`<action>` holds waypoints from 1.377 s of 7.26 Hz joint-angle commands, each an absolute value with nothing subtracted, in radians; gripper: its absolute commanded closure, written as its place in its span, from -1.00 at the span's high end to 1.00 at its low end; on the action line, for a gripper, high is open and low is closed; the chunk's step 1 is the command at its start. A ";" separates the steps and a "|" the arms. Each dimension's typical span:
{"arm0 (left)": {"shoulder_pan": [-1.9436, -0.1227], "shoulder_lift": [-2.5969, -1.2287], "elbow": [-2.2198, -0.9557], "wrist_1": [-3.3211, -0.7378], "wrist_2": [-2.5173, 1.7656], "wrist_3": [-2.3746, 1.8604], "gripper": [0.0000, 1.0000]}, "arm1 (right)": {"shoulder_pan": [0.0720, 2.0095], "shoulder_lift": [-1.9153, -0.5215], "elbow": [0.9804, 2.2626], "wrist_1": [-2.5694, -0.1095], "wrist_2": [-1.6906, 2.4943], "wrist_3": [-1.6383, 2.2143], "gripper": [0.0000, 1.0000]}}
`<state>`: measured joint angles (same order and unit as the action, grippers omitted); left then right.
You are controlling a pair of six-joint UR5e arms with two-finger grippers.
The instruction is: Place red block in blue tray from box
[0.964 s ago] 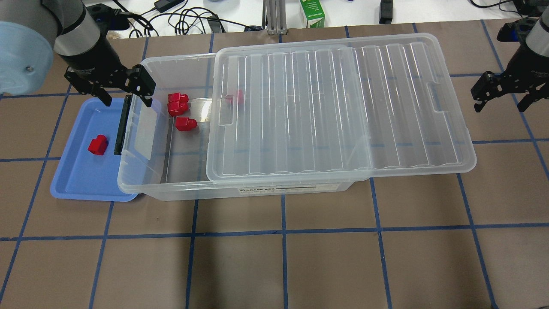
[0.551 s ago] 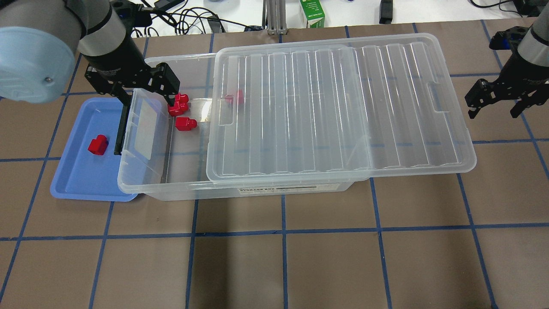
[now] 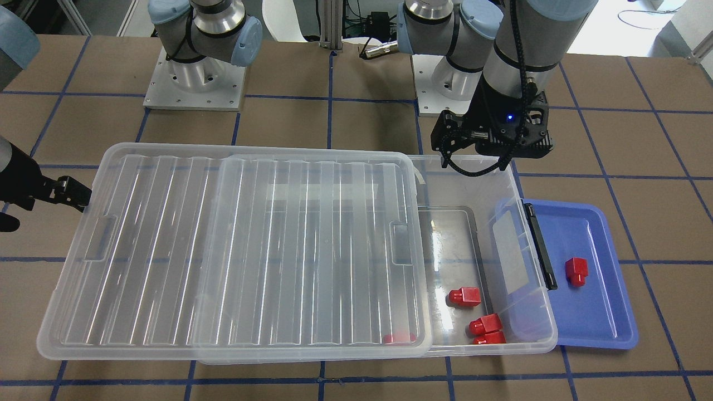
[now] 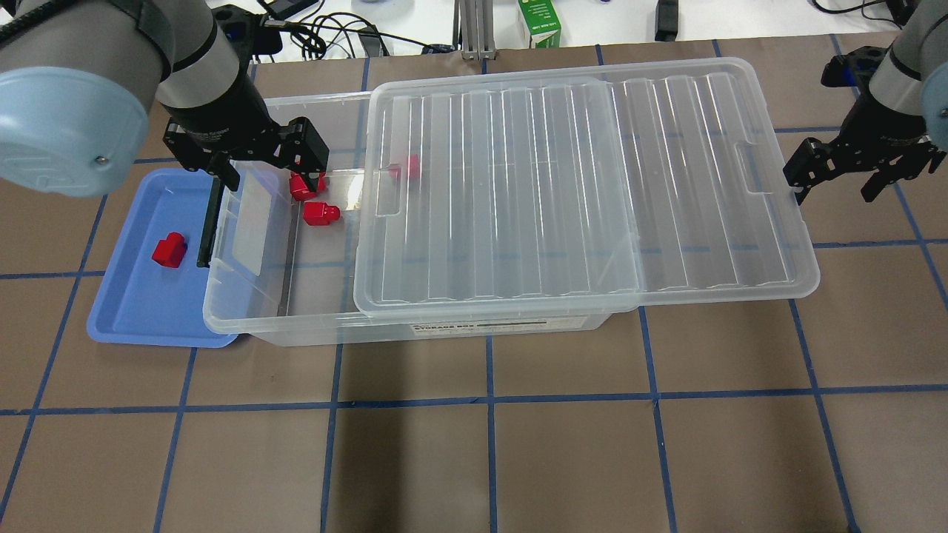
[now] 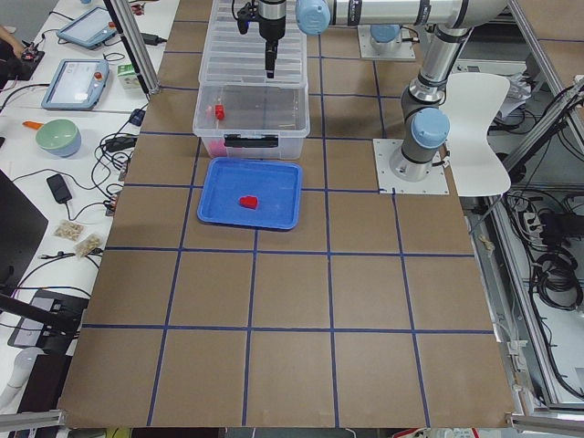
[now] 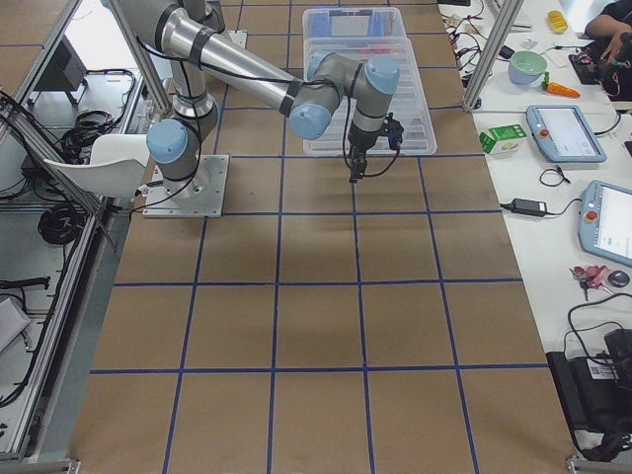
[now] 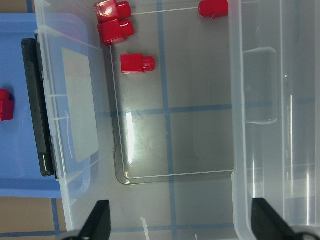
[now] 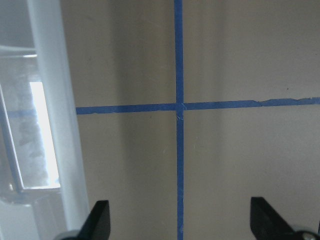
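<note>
One red block (image 4: 169,249) lies in the blue tray (image 4: 133,311), left of the box (image 4: 333,331). The ribbed lid (image 4: 578,185) is slid to the right, so the box's left end is open. Three red blocks lie there (image 7: 137,63) (image 7: 115,31) (image 7: 107,9). One more (image 4: 407,167) shows under the lid's edge. My left gripper (image 4: 272,176) is open and empty above the box's open end and partly hides the back blocks. My right gripper (image 4: 833,189) is open and empty just past the lid's right end.
A black latch (image 4: 211,222) sits on the box's left end, over the tray's edge. A green carton (image 4: 539,22) and cables lie beyond the table's back edge. The brown table with blue tape lines (image 4: 489,444) stretches in front of the box.
My left gripper has moved right, from over the tray's back edge to over the box's open end. My right gripper has moved a little left towards the lid's end.
</note>
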<state>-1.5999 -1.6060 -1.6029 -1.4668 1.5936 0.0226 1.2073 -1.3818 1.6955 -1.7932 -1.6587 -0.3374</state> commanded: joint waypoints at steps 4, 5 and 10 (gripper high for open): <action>-1.554 -1.592 -1.603 -1.465 1.583 0.015 1.00 | 1.334 -1.381 1.695 -1.795 -1.657 -0.284 1.00; -1.554 -1.594 -1.603 -1.465 1.586 0.015 1.00 | 1.368 -1.381 1.695 -1.795 -1.657 -0.258 1.00; -1.555 -1.586 -1.605 -1.466 1.582 0.015 1.00 | 1.465 -1.381 1.695 -1.799 -1.648 -0.206 1.00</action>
